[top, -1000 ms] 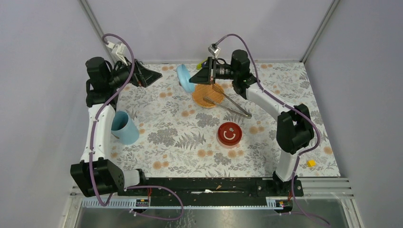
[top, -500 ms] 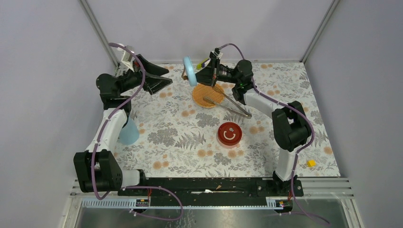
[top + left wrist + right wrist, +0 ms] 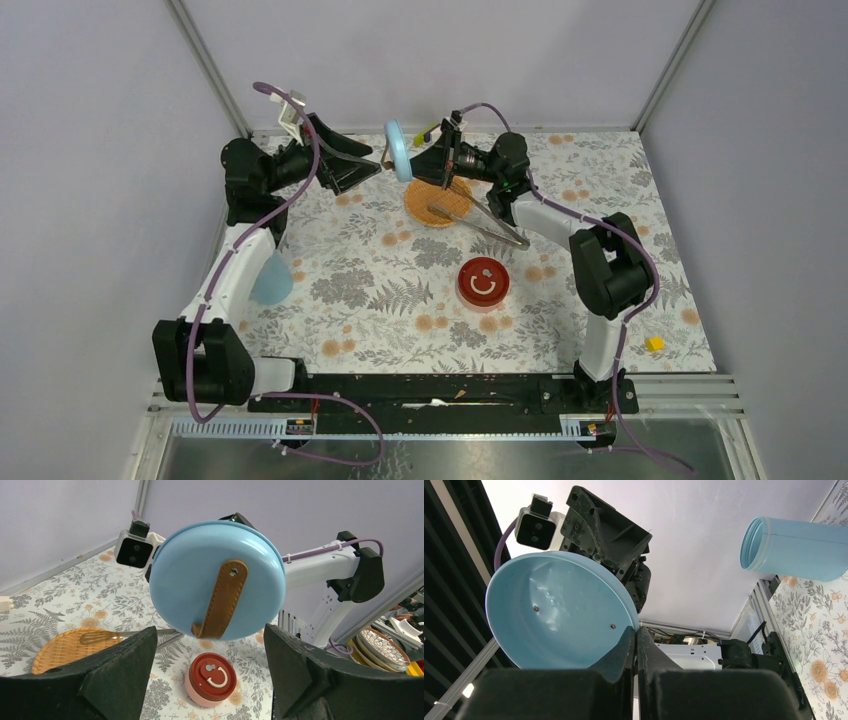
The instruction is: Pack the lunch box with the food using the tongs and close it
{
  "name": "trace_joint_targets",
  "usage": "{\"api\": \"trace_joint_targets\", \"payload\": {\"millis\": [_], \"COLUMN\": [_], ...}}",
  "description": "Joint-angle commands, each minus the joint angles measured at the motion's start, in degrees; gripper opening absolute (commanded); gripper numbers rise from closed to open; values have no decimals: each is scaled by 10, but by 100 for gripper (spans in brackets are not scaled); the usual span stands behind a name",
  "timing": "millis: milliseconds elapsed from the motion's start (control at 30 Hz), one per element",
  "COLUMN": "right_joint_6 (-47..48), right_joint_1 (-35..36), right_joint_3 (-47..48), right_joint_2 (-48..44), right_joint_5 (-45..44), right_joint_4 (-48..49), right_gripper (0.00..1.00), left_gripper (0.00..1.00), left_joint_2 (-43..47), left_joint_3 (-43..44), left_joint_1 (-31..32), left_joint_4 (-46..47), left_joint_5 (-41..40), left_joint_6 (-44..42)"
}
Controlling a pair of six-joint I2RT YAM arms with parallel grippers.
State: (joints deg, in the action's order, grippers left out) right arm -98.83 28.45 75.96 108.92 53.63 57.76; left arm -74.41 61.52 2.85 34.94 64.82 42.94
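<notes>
Right gripper [image 3: 635, 645] — jaws pressed together on the rim of the round light blue plastic lid [image 3: 200, 565]. The lid is held on edge in the air, above the far middle of the floral-patterned desk [image 3: 380, 290]. Its hollow inner face is turned to the right wrist camera. Its outer face, with a brown leather strap handle [image 3: 220, 600], is turned to the left arm.

Left gripper [image 3: 368, 170] — jaws apart, level with the lid and pointed at its strap side. In the left wrist view the lid's lower edge sits between the two black fingers [image 3: 125, 680] (touching or not, cannot tell).

Light blue cylindrical plastic tub [image 3: 799, 550] stands upright at the desk's left, open mouth showing, partly hidden under the left forearm in the top view.

Flat orange woven plate [image 3: 55, 652] sits on the desk below the raised lid. Long silver metal tongs [image 3: 490, 228] lie untouched, tips on the plate and joined end out on the desk to the right.

Round pink container with a dark red top [image 3: 483, 283] stands upright near mid-desk, well apart from the tub (white smile-like mark on top).
</notes>
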Motion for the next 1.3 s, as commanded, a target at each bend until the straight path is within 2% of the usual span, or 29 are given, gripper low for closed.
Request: {"api": "trace_joint_targets", "payload": {"millis": [0,133,333,633,767,833,867,967,1033,1133,1267], "right_joint_6": [-1,-2,-8,-13,-14,-12,-7,5,11,25,74], "right_joint_1": [16,24,32,35,35,35,33,25,18,7,-17], "right_joint_3": [-1,1,-1,-2,-1,2,3,-1,-10,-21,-31], "right_joint_2": [-9,-4,-1,2,3,4,4,0,-3,-9,-25], "right_joint_5": [-7,-8,-11,-12,-11,-7,-6,-7,-10,-12,-7], "right_joint_4": [34,29,26,21,25,25,23,21,17,6,-35], "right_gripper": [0,0,0,0,0,0,5,40,57,71,81], "left_gripper": [83,79,64,30,10,1,0,0,0,0,0], "left_joint_2": [10,8,8,5,4,5,6,9,11,14,15], "left_joint_3": [33,29,31,25,26,33,40,86,121,173,254], "left_joint_1": [9,21,26,33,33,32,31,31,31,30,28], "left_joint_4": [-47,-47,-57,-33,-23,-47,-75,-254,-354,-493,-665], "left_joint_5": [-27,-28,-25,-6,-2,-3,-6,-33,-69,-131,-232], "left_joint_6": [-56,-62,-73,-59,-49,-63,-85,-190,-253,-335,-438]}}
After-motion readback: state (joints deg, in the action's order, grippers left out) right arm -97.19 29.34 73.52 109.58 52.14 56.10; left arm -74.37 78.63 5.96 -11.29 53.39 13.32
